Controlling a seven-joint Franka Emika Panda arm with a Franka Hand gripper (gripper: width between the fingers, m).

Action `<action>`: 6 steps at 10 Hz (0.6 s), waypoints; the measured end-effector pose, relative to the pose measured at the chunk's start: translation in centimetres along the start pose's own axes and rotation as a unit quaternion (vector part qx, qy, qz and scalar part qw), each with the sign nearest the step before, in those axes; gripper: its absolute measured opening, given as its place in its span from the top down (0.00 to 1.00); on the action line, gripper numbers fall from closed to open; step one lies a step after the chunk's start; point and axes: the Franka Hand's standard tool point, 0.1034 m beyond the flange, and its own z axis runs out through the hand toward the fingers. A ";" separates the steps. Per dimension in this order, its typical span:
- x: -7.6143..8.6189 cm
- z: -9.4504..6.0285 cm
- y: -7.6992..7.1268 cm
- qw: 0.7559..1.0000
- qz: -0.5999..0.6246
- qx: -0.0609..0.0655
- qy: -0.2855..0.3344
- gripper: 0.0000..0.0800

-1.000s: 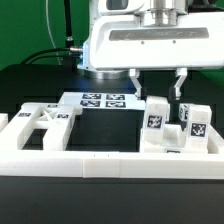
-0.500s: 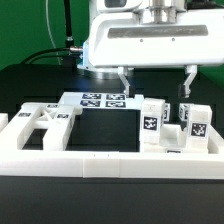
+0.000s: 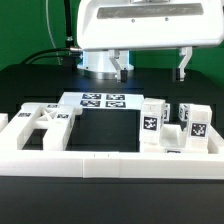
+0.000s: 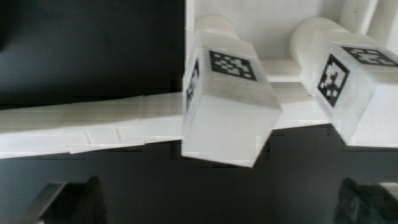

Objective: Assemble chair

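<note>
Claw [image 3: 151, 67] hangs wide open — apparently empty — above tagged chair pieces [image 3: 152, 118].

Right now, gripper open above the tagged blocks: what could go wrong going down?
1. The tagged block under the open gripper stands close to its neighbour; a descending finger could clip that one and tip it.
2. The border rail runs close by both, so a finger might land on it.

- chair pieces [image 3: 153, 122]: white plastic, matt, smooth faces.
- tags [image 3: 151, 124]: flat black-and-white print.
- desk [image 3: 30, 85]: black, matt.
- gripper [image 3: 151, 72] housing: white plastic, smooth, faint sheen.
- border rail [image 3: 100, 160]: white, matt.
</note>
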 end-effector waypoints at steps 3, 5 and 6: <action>-0.2 0.2 0.2 1.000 0.003 0.000 -0.008 0.19; -1.1 0.9 1.0 0.997 0.019 0.002 -0.079 0.19; -0.7 0.8 0.8 0.994 0.019 0.005 -0.105 0.19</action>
